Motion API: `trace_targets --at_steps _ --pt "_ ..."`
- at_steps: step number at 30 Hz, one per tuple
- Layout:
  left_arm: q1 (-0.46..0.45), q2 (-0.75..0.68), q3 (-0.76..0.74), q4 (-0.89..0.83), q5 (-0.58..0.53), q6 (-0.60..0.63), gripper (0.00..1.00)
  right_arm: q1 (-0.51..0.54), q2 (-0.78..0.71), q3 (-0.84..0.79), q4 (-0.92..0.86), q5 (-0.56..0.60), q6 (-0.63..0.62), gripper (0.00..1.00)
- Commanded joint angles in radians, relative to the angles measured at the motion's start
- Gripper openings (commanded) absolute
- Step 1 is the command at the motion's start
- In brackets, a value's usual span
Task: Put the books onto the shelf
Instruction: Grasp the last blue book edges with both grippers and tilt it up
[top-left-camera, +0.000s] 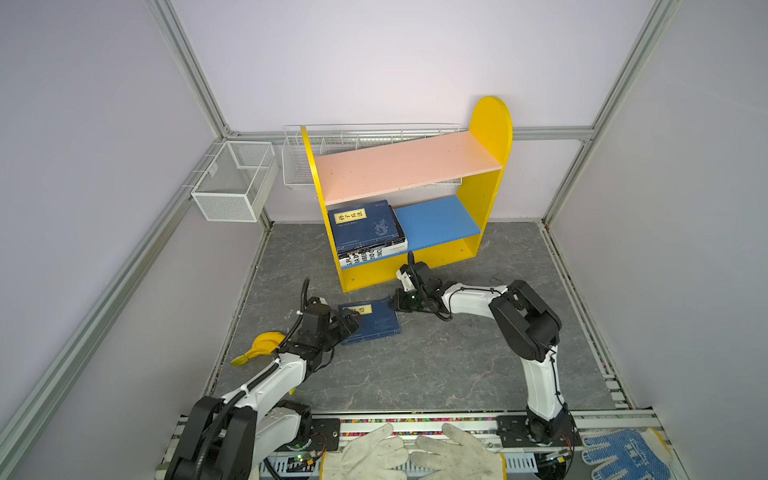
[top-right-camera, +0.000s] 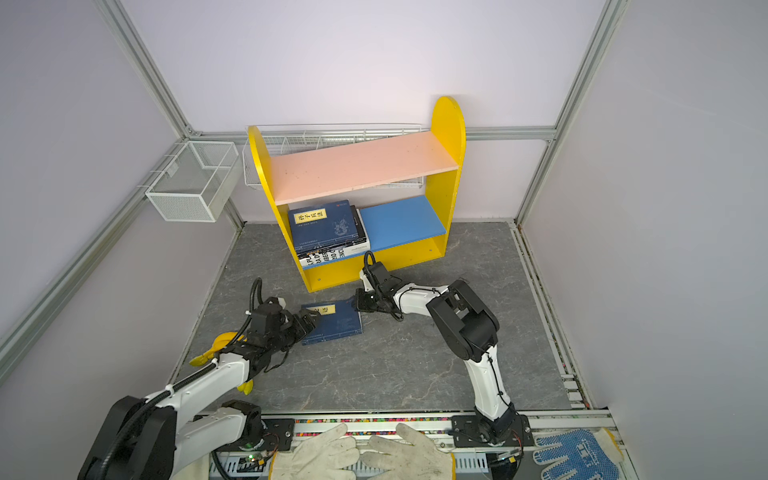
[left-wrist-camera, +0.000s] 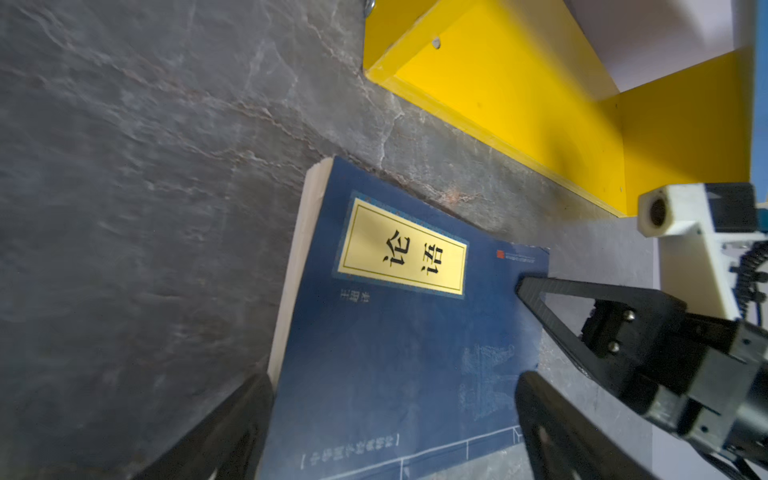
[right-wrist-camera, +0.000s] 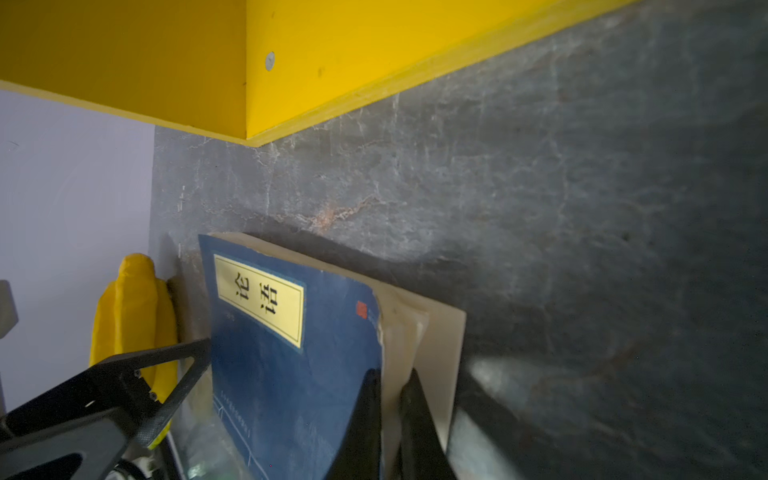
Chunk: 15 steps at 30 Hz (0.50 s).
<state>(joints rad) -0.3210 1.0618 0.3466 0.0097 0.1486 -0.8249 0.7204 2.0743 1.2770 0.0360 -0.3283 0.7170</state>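
One navy book (top-left-camera: 372, 322) (top-right-camera: 332, 322) with a yellow title label lies on the grey floor just in front of the shelf (top-left-camera: 492, 124) (top-right-camera: 449, 124). My right gripper (top-left-camera: 392, 305) (right-wrist-camera: 392, 376) is shut on its far right corner, pinching the cover and some cream pages, which are lifted and curled. At the book's left edge my left gripper (top-left-camera: 351, 323) (left-wrist-camera: 392, 380) is open, one finger on each side of the book (left-wrist-camera: 395, 332). A stack of books (top-left-camera: 365, 228), navy on top and thick white at the bottom, lies on the left of the blue lower board (top-left-camera: 436, 220). The pink upper board (top-left-camera: 407, 164) is bare.
Yellow bananas (top-left-camera: 262, 347) (right-wrist-camera: 129, 311) lie on the floor left of my left arm. White wire baskets (top-left-camera: 235, 178) hang on the back left wall and behind the shelf. Work gloves (top-left-camera: 415, 453) and a blue-dotted glove (top-left-camera: 623, 453) rest at the front rail.
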Motion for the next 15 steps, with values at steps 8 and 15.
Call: trace_targets --at_steps 8,15 --pt "0.003 -0.24 0.066 -0.343 0.012 0.028 0.97 -0.062 -0.066 -0.043 -0.023 -0.209 0.249 0.07" --pt "0.004 -0.186 -0.003 -0.205 0.216 -0.098 0.95 -0.097 0.015 -0.073 0.031 -0.317 0.343 0.07"
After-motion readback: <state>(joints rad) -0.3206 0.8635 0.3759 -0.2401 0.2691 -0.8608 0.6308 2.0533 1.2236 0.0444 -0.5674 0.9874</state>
